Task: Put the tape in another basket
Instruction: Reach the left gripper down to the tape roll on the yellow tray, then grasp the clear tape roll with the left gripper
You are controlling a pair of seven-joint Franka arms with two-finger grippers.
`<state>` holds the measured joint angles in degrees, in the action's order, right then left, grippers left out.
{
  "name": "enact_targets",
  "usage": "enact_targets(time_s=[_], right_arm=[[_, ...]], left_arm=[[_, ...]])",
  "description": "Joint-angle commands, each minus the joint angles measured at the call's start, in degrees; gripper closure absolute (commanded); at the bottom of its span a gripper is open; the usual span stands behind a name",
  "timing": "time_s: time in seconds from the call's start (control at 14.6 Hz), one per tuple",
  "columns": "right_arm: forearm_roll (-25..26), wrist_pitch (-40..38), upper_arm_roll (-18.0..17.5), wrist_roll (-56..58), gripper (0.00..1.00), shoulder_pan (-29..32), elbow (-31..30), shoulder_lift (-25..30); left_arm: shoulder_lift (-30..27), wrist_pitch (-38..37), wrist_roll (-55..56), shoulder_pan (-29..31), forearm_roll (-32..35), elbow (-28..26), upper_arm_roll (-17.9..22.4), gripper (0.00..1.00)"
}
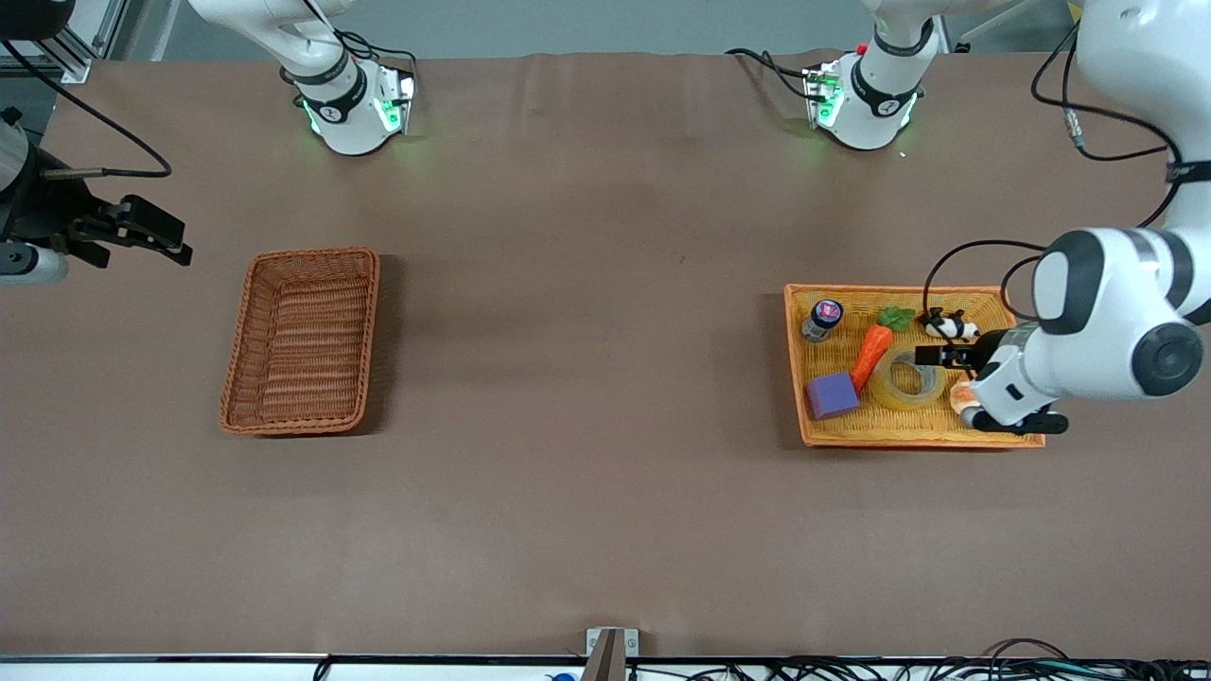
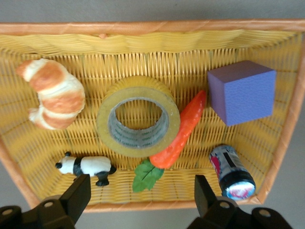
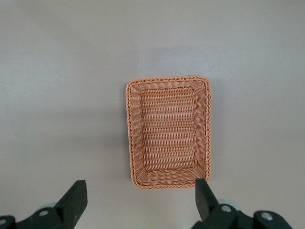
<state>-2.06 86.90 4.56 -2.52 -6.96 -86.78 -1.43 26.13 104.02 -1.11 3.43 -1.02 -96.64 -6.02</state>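
Glossy translucent tape (image 2: 138,116) (grey core); matt woven wicker basket (image 1: 301,340).

We are looking at a wide table (image 1: 605,511) lying under a plain brown cloth, faintly creased along its upper stretch. Soft shadows are falling on it here and there. A grey floor (image 1: 568,24) is showing above the table's top edge. Black cables (image 1: 946,670) are trailing along the white bottom edge, where a small metal bracket (image 1: 611,643) is sitting at the middle.
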Motion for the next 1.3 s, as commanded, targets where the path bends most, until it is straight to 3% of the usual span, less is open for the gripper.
enact_targets(time_s=[0.0, 0.21, 0.62, 0.69, 0.75, 0.82, 0.89, 1.1, 1.24], right_arm=[[0.2, 0.2, 0.1, 0.7, 0.0, -0.2, -0.6, 0.9], [0.2, -0.3, 0.2, 0.7, 0.0, -0.1, -0.3, 0.9], [0.1, -0.3, 0.3, 0.6, 0.0, 0.2, 1.0, 0.6], [0.2, -0.3, 0.3, 0.5, 0.0, 0.2, 1.1, 0.6], [0.1, -0.3, 0.3, 0.7, 0.0, 0.1, 1.1, 0.6], [0.1, -0.3, 0.3, 0.8, 0.0, 0.0, 1.1, 0.6], [0.2, -0.1, 0.3, 0.8, 0.0, 0.2, 1.2, 0.6], [-0.1, -0.3, 0.4, 0.7, 0.0, 0.3, 1.5, 0.4], [0.3, -0.1, 0.3, 0.6, 0.0, -0.2, 1.5, 0.5]], left_arm=[[1.5, 4.5, -2.3, 0.0, 1.0, -1.6, 0.8, 0.03], [4.7, 10.1, -4.9, 0.2, 1.0, -2.8, 1.9, 0.02], [4.9, 16.3, -6.2, 0.5, 3.7, -9.3, 2.7, 0.03], [4.9, 16.3, -7.2, 0.9, 3.7, -9.3, 2.7, 0.11], [5.0, 16.3, -7.8, 1.0, 3.6, -9.2, 2.7, 0.32], [5.5, 16.4, -7.9, 1.0, 3.6, -9.0, 2.7, 0.62], [5.6, 16.9, -7.8, 1.0, 3.6, -8.9, 2.7, 0.81], [5.5, 17.5, -7.9, 1.1, 3.5, -9.1, 2.7, 0.99], [4.8, 17.4, -7.9, 2.0, 3.4, -8.5, 2.5, 1.0]])
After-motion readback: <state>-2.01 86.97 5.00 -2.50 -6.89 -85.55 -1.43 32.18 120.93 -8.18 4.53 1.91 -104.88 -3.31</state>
